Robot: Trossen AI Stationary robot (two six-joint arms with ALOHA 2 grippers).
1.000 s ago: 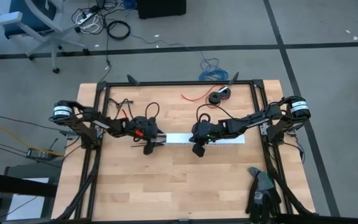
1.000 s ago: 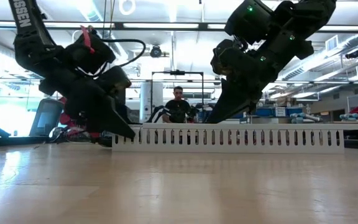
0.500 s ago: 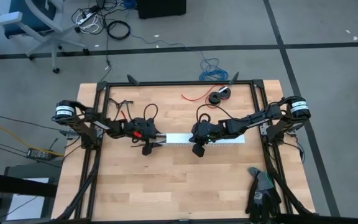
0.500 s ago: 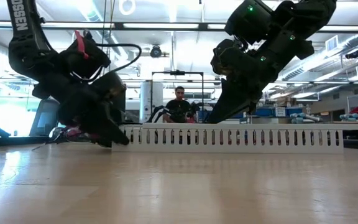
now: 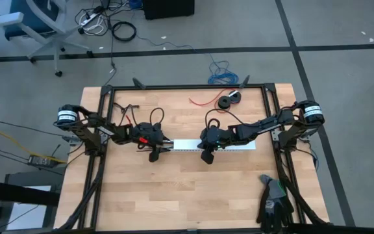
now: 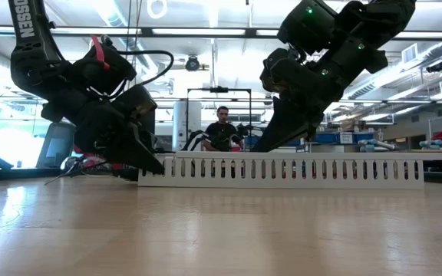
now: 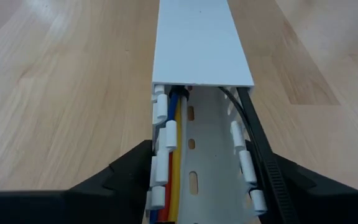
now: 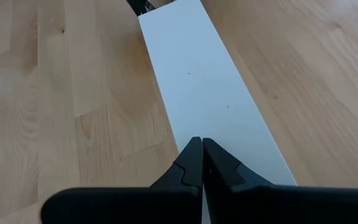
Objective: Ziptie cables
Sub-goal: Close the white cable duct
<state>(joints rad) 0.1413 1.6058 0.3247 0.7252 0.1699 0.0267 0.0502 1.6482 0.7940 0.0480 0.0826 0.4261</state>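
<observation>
Left claw (image 7: pixel 197 180) narrowing around open end of white slotted plastic duct (image 7: pixel 202 56) — coloured cables (image 7: pixel 174 155) inside, with a black zip tie around them. Right claw (image 8: pixel 201 163) pressed together on duct lid.

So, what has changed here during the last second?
The left end effector has drawn in slightly around the open end of the white slotted plastic cable duct, its fingers narrowing. The right end effector stays shut on the duct's lid, and the duct has not moved.

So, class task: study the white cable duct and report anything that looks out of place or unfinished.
The white cover sits over only part of the slotted duct, so the end between the left tool's fingers lies open. There the coloured cables and a black zip tie are exposed.
</observation>
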